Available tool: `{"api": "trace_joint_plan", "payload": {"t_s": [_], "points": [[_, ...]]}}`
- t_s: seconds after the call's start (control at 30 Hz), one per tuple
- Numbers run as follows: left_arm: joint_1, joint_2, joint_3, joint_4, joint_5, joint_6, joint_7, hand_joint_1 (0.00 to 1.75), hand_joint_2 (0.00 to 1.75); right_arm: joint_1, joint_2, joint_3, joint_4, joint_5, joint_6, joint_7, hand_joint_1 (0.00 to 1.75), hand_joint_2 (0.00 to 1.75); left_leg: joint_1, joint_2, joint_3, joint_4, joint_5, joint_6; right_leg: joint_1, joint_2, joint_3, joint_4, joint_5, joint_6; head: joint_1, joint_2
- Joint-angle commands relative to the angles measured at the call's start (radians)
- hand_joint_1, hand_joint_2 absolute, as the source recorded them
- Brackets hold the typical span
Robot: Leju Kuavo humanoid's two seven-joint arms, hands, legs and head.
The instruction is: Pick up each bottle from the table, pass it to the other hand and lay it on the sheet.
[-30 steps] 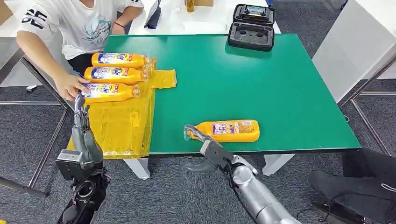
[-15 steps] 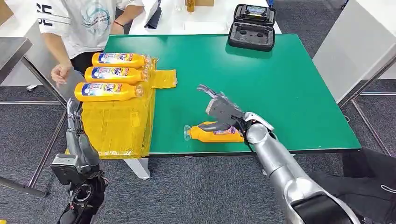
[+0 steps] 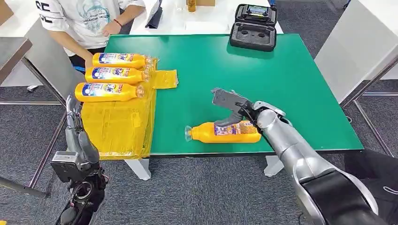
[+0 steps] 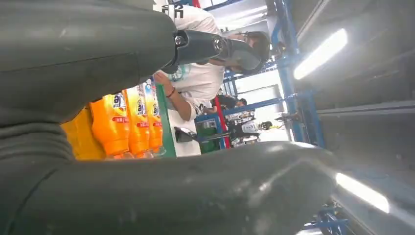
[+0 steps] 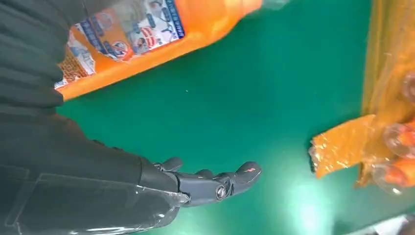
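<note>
Right hand [image 3: 228, 104] spread wide above the lone bottle [image 3: 224, 132].
Nothing is held; the left hand [image 3: 75, 123] is seen beside the sheet [image 3: 117, 126], its grasp indiscernible.

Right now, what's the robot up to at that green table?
It is going for the last bottle, which lies near the front edge of the green table. The right hand hangs open just above it, not gripping. The left hand waits open beside the yellow sheet, where three bottles already lie.
</note>
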Motion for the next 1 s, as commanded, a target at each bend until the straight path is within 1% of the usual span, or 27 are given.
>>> {"api": "trace_joint_plan", "payload": {"t_s": [0.03,0.3,0.43,0.5,0.7,0.77,1.0], "points": [[-0.059,-0.003,-0.008,0.091,-0.004,0.004,0.003,0.00,0.00,-0.055,-0.024,0.099,0.112,0.010,0.043,0.010,0.00,1.75,0.001,-0.001,0.002,0.000,-0.001,-0.002,0.001,-0.001,0.002,0.000,-0.001,-0.002,0.000,0.000],[-0.066,-0.008,-0.009,0.100,-0.015,0.012,0.003,0.00,0.00,-0.041,-0.034,0.118,0.100,0.016,0.040,0.018,0.00,1.75,0.000,-0.001,0.001,0.000,0.000,-0.001,0.001,-0.001,0.001,0.000,0.000,-0.001,0.000,0.000],[-0.070,-0.015,-0.003,0.110,-0.019,0.008,0.003,0.00,0.00,-0.055,-0.069,0.151,0.066,0.021,0.085,0.024,0.00,1.75,0.001,-0.002,0.002,0.000,-0.001,-0.002,0.001,-0.002,0.002,0.000,-0.001,-0.002,0.000,0.000],[-0.073,-0.022,0.003,0.117,-0.023,0.001,0.003,0.00,0.00,-0.056,-0.087,0.172,0.054,0.017,0.108,0.037,0.00,1.75,0.000,-0.001,0.000,0.000,0.000,-0.001,0.000,-0.002,0.001,0.000,-0.001,-0.001,0.000,0.000],[-0.075,-0.023,0.010,0.138,-0.022,-0.013,0.003,0.00,0.00,-0.037,-0.134,0.191,0.058,0.013,0.092,0.023,0.00,1.75,0.001,-0.001,0.001,0.000,0.000,-0.002,0.001,-0.002,0.002,0.000,0.000,-0.001,0.000,0.000],[-0.076,-0.024,0.009,0.144,-0.021,-0.016,0.003,0.00,0.00,-0.048,-0.153,0.189,0.071,0.006,0.109,0.026,0.00,1.75,0.001,-0.003,0.001,0.000,0.000,-0.002,0.001,-0.003,0.002,-0.001,-0.001,-0.002,0.000,0.000],[-0.075,-0.024,0.009,0.143,-0.021,-0.015,0.003,0.00,0.00,-0.051,-0.157,0.189,0.073,0.004,0.114,0.024,0.00,1.75,0.001,-0.001,0.001,0.000,0.000,-0.002,0.001,-0.001,0.001,0.000,0.000,-0.001,0.000,0.000]]}}
